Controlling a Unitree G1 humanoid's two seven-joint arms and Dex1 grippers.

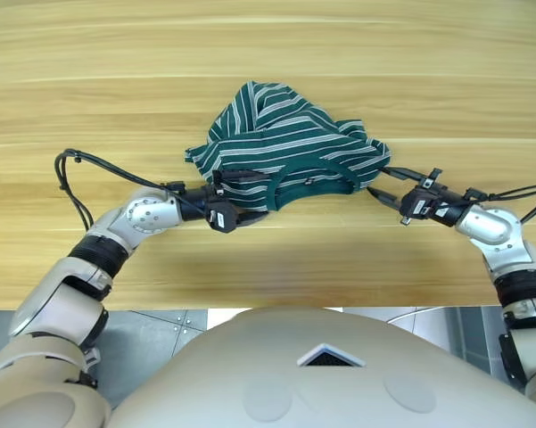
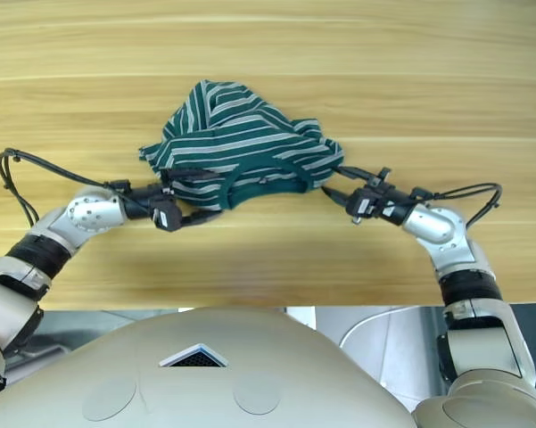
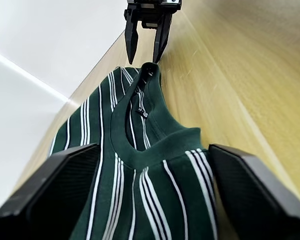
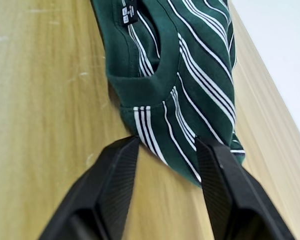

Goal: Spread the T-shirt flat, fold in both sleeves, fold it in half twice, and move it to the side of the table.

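Left eye view: T-shirt [image 1: 281, 134], green with white stripes, crumpled on wooden table [image 1: 250, 45]; left gripper [image 1: 250, 196] and right gripper [image 1: 382, 183] at its opposite near corners.
Left wrist view: left gripper's fingers [image 3: 65, 185] spread wide, collar hem between them.
Right wrist view: right gripper's fingers [image 4: 110, 185] parted, straddling a striped shirt edge.
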